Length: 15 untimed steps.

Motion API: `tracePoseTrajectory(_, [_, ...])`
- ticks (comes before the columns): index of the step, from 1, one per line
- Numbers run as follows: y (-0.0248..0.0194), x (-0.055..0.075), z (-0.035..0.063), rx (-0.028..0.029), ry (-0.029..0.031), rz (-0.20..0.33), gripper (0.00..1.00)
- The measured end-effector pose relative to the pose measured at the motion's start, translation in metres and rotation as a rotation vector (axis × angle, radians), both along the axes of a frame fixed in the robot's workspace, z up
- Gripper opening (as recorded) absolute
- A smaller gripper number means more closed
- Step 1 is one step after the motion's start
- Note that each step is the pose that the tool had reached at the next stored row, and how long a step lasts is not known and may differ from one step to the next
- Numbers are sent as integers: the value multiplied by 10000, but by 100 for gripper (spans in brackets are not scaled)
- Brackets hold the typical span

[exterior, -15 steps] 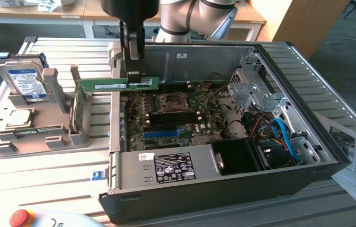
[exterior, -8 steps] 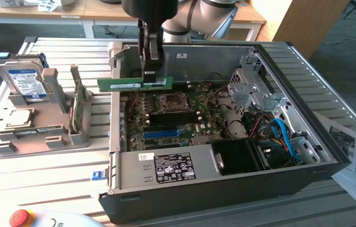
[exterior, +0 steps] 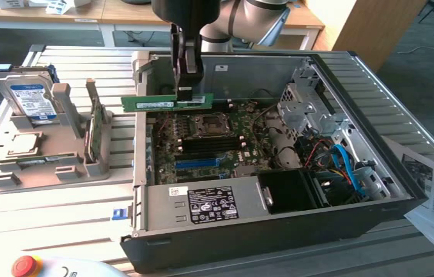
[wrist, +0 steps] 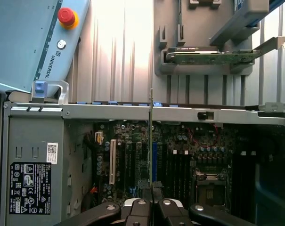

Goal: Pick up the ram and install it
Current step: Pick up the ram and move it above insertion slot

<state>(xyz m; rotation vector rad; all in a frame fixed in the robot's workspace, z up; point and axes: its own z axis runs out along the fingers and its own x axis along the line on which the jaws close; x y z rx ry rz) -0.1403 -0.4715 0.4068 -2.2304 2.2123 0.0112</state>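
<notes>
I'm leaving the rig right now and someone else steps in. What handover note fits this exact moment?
Gripper: shut on the ram, gripping its upper edge near one end.
Ram: held level on its long edge, in the air over the open computer case, above the motherboard and apparently clear of it.
Done: ram picked up.
Left: ram not yet seated in any slot.

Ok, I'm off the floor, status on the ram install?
Gripper shut on the ram. Ram held level over the motherboard in the open case, not seated. Nothing seen between them.
</notes>
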Motion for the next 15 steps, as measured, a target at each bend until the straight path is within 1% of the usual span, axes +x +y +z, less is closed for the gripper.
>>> tracePoseTrajectory(5, [-2,-1,0,67,-53,0,12])
tracePoseTrajectory(8, [-4,-2,1,129,-90,-2,12])
tracePoseTrajectory(10, [-6,-1,1,160,-98,0,12])
tracePoseTrajectory(15, [-12,13,0,166,-99,1,12])
